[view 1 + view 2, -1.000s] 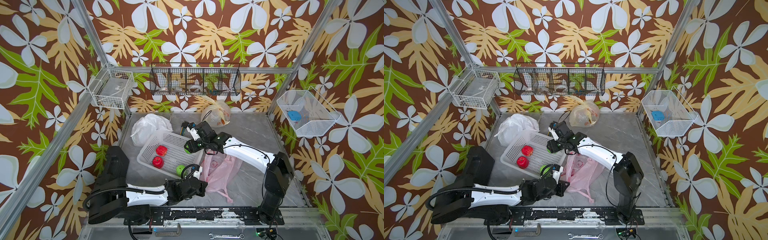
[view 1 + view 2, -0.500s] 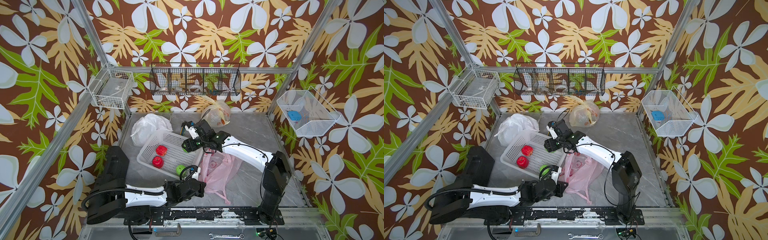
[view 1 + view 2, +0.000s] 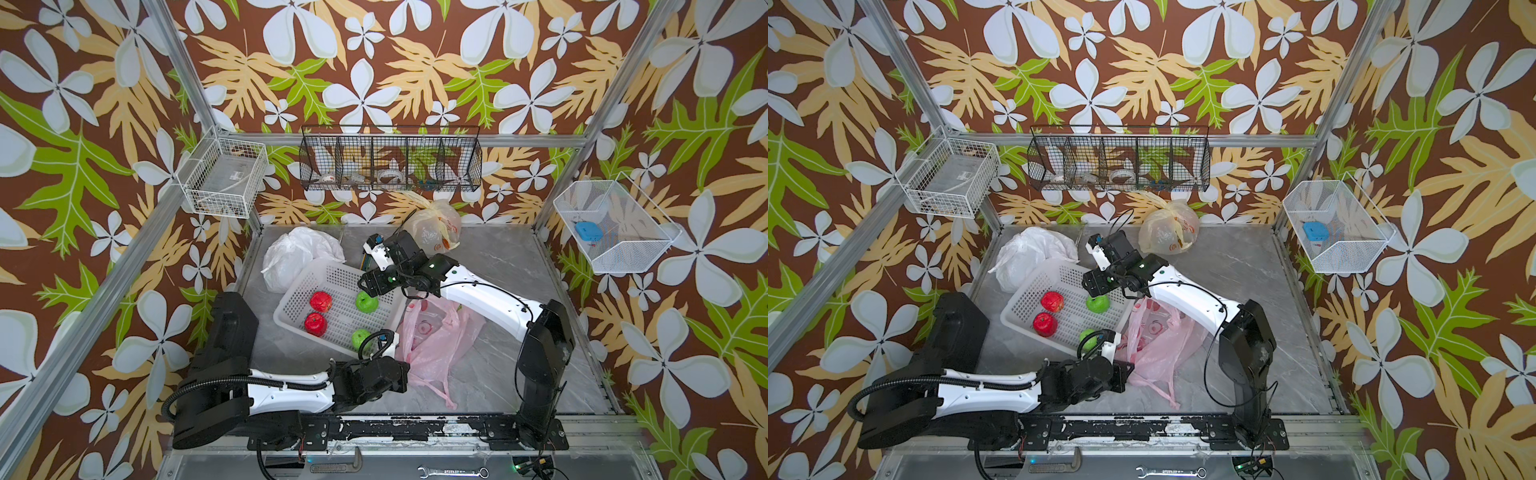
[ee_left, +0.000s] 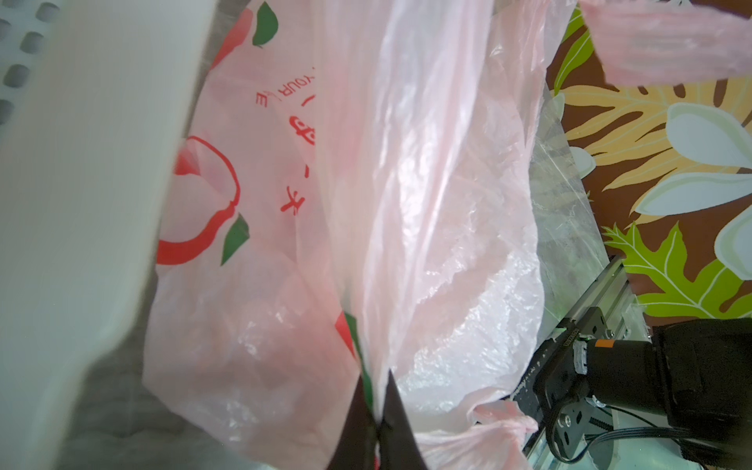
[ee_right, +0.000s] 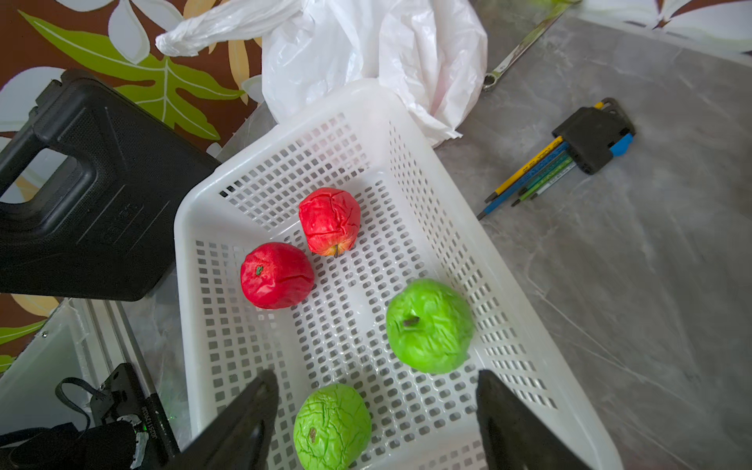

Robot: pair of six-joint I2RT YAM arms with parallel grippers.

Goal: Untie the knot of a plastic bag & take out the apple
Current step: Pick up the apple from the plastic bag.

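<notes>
Inside the white basket (image 3: 297, 289) on the tabletop (image 3: 498, 257), one green apple (image 3: 366, 300) lay just below the right jaws, which stood wide apart and empty above the basket. Two red apples (image 3: 320, 301) and a second green apple (image 3: 360, 338) lay loose nearby. The left jaws were clamped together on a fold of the pink plastic bag (image 4: 407, 203), which lay slack just beside the basket.

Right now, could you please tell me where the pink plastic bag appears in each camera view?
Top view: pink plastic bag on the table, beside the white basket.
Top view: same spot, against the basket.
Left wrist: fills the middle, pinched by the left gripper.
Right wrist: not in it.
Shared landmark: the white basket, in all four.
</notes>
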